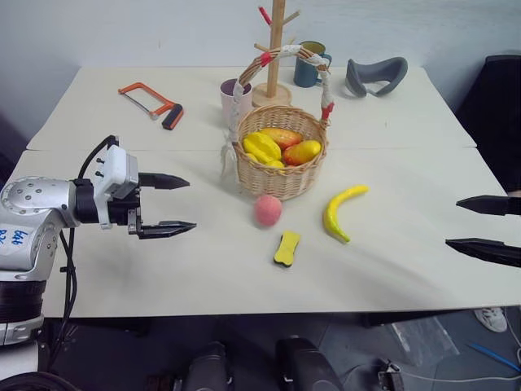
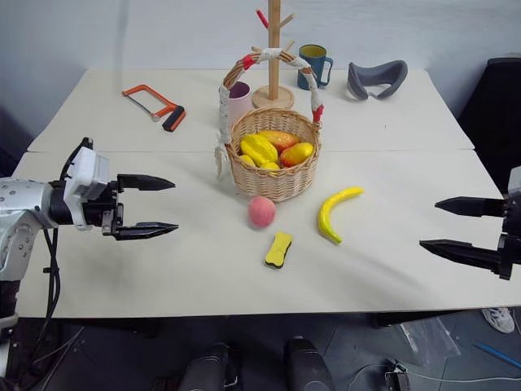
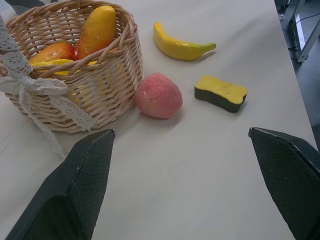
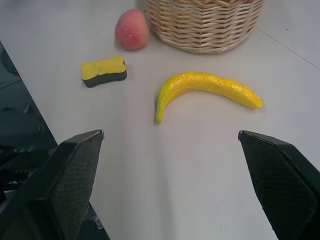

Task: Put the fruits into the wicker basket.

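Wicker basket [image 1: 281, 155] stood mid-table on the white table [image 1: 391, 269], already holding several yellow and orange fruits [image 1: 277, 147]; arched handle [image 1: 277, 55] wrapped in white cloth with red bands. Peach [image 1: 267, 209] lay on the tabletop just in front of the basket, close to its near wall but apart from it. Banana [image 1: 340, 212] lay to the right of the peach, near the basket's right front, flat on the table, curve bowed toward the left. Small yellow block with a dark edge [image 1: 286, 248] sat nearer than both, between peach and banana. Neither fruit yet in the basket.

Left gripper [image 1: 167, 205] hovered over the left part of the table, well apart from the peach, pointing right toward it, fingers spread wide and empty. Right gripper [image 2: 464, 228] hovered at the right edge, well apart from the banana, pointing left, fingers likewise spread and holding nothing.

Farther back: pink cup [image 1: 230, 94] just behind the basket's left side, wooden mug stand [image 1: 273, 49], blue mug [image 1: 310, 65], orange hacksaw [image 1: 151, 103] far left, grey curved object [image 1: 375, 76] far right.
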You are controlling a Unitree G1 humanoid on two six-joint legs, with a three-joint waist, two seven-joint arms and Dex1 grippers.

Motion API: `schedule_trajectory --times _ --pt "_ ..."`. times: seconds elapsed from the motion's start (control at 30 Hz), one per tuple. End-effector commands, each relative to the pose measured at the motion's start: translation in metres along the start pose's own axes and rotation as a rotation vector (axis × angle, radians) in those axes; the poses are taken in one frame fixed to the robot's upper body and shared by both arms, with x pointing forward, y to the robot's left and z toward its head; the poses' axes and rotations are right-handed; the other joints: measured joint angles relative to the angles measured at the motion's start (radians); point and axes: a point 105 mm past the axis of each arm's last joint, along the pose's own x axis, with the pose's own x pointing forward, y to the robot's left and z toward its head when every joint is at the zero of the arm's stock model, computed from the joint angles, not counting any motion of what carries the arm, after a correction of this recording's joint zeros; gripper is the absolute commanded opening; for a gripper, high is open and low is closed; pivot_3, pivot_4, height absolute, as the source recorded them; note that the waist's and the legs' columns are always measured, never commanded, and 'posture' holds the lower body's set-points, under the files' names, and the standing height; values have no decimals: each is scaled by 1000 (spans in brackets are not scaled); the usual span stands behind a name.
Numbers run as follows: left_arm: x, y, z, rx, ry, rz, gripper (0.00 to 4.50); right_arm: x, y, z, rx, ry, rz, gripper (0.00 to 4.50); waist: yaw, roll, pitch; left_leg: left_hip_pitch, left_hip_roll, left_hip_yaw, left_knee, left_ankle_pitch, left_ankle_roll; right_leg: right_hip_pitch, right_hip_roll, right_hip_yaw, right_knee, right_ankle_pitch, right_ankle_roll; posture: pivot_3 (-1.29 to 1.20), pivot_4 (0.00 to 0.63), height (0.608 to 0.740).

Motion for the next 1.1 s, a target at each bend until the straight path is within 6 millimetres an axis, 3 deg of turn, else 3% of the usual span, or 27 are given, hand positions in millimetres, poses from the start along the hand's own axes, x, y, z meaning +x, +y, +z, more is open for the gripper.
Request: schedule_trajectory --times 0.03,0.27,0.5,0.67,0.8,1.1 --pt "-2 -1 7 51 12 -8 4500 -5 0 5 -43 -12 -25 4443 0 0 0 0 0 0 0 0 0 0 0 0 0 0 0 0 150 740" --pt "1 0 3 42 33 2 4500 -3 -5 2 -49 24 -50 4443 -1 0 0 0 0 0 0 0 0 0 0 0 0 0 0 0 150 740" --pt "8 -6 11 39 20 -48 4500 11 -3 15 -142 31 -4 4443 -4 0 0 0 0 0 1 0 -1 0 0 0 1 0 0 0 150 740" --pt "20 -25 23 28 -4 -187 4500 52 25 31 -302 49 185 4443 -10 0 0 0 1 0 2 0 -1 0 1 0 2 0 0 0 150 740" --pt "29 -35 27 62 9 -256 4500 97 45 40 -502 28 313 4443 -13 0 0 0 1 0 2 0 -1 0 1 0 2 0 0 0 150 740" --pt "30 -51 14 91 99 -329 4500 190 68 22 -834 49 559 4443 -10 0 0 -3 2 1 10 0 -3 -2 1 0 5 0 0 0 150 740"
